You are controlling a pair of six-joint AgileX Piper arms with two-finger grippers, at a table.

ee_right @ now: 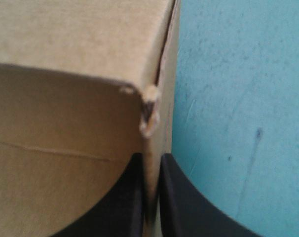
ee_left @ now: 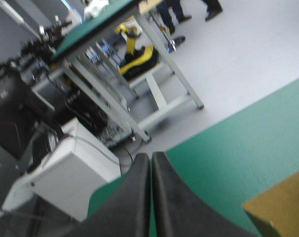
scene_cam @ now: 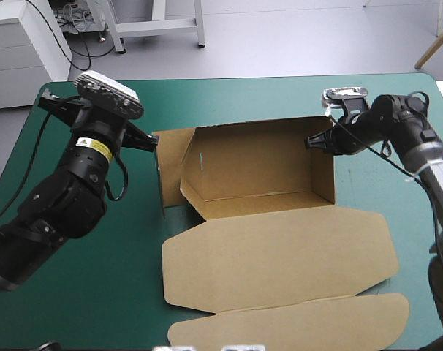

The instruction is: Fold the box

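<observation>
left arm [scene_cam: 68,197] comes in from the left, elbow bent, wrist raised and pointing inward; left gripper [ee_left: 150,156] fingers pressed together in one pointed arch, holding nothing. right arm [scene_cam: 419,142] reaches in from the right, forearm angled down; right gripper [ee_right: 151,157] fingers all but closed, pinching a box [ee_right: 65,44] wall between them

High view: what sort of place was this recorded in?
Probably a robotics lab or workshop: a teal-green covered table, the left tool and right tool at a brown box, and a white cabinet with loose cables on the bare floor beyond.
</observation>
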